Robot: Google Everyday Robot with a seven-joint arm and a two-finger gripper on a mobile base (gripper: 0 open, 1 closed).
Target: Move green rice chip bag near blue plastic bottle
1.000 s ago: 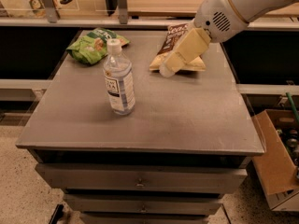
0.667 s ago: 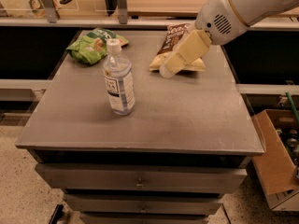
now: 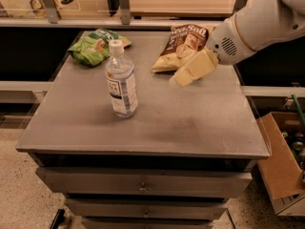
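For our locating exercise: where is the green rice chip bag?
The green rice chip bag lies far-left on the table, behind the blue plastic bottle; the gripper hovers right, beside the Sea Salt chip bag.

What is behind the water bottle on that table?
The green rice chip bag lies behind the blue plastic bottle, at the far left; the bottle's cap covers part of it. The gripper hovers to the right, before the brown chip bag.

Table [image 3: 190,123] holds green chip bag [image 3: 94,46], blue bottle [image 3: 121,82], brown bag [image 3: 181,44] w/ hand [image 3: 181,78] beside.
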